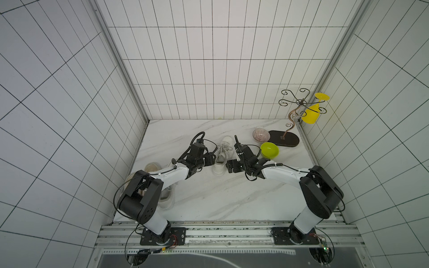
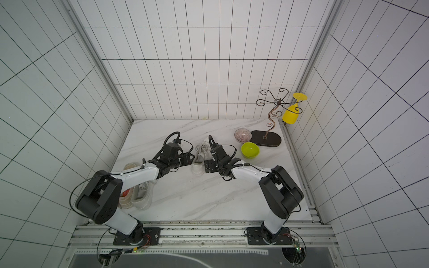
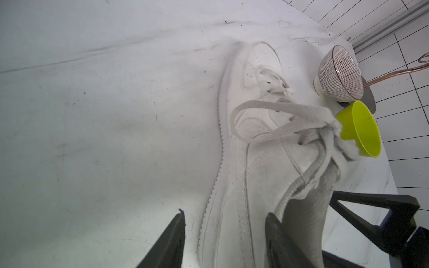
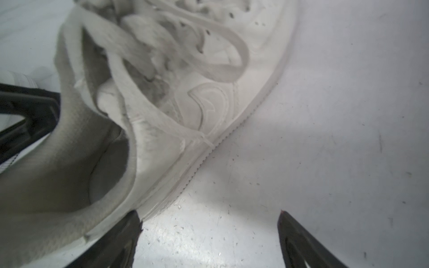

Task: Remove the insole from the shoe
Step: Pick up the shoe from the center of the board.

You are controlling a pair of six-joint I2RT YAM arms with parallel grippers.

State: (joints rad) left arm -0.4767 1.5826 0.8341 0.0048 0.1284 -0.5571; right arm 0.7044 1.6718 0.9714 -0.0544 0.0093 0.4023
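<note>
Left tool [image 3: 225,213] open astride shoe [image 3: 262,157] collar; right tool [image 4: 210,214] open beside heel

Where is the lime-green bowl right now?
In both top views the lime-green bowl sits on the table, right side, just nearer the robot than the striped bowl and the stand's dark base, beside the right arm.

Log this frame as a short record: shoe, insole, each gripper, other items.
target: white shoe, upright, between both arms
insole: inside the shoe, not out yet
left gripper: open, jaws straddling the shoe's side wall at the collar
right gripper: open, one finger by the sole edge, the other over bare table
other items: green bowl, striped bowl, wire stand holding yellow glass, second shoe under the left arm
</note>
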